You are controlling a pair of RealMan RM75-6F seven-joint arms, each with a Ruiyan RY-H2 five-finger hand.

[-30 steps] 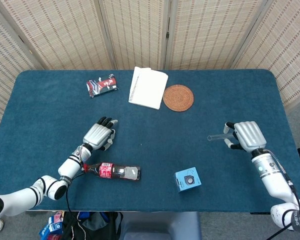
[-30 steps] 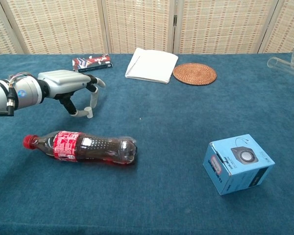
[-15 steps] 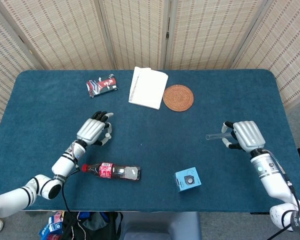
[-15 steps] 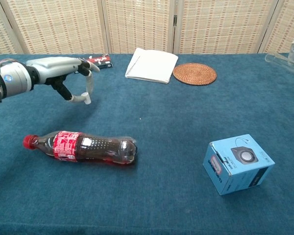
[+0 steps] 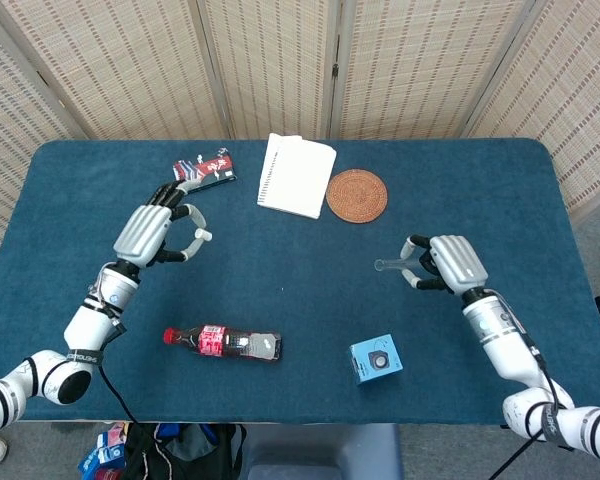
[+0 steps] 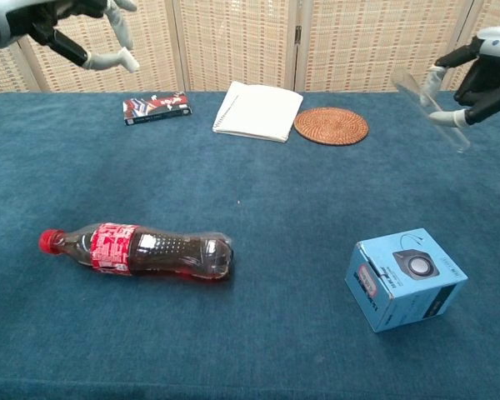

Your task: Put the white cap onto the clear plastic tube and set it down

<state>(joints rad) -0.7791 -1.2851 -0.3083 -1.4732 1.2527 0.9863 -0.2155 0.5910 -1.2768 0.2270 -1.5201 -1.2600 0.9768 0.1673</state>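
White cap [image 5: 205, 236]: sits pinched at the fingertips of the left hand [image 5: 148, 232], high over the left of the table [image 5: 70, 215] and well apart from everything lying on it. Looks a small, light pinch, thumb and one finger closed on the cap; in the chest view shows only as a pale stub [image 6: 131, 61] at the top left corner. Could slip out or twist in so thin a hold, especially if swung fast toward the middle; would then likely bounce on the blue cloth and roll off toward the cola bottle [image 5: 225, 342] lying on its side below.

Further right: red packet [image 5: 202, 168], white notebook [image 5: 297, 175] and woven coaster [image 5: 356, 195] along the far edge, out of the way. Blue box [image 5: 376, 359] near the front, just below the right hand's line of travel, so worth clearing on the way down.

Clear plastic tube [image 5: 388, 265]: held off the table in the right hand [image 5: 445, 262], fingers clamped round its middle, open end pointing left toward the cap. Tilts in the chest view [image 6: 429, 108], upper end toward the middle. Hard to see, being transparent and slim, so the mouth may be misjudged and the cap pushed against the rim instead of over it. May also slide back through the fingers under the push, being smooth. Once capped and laid down, probably rolls, being round; calls for a low, gentle release.
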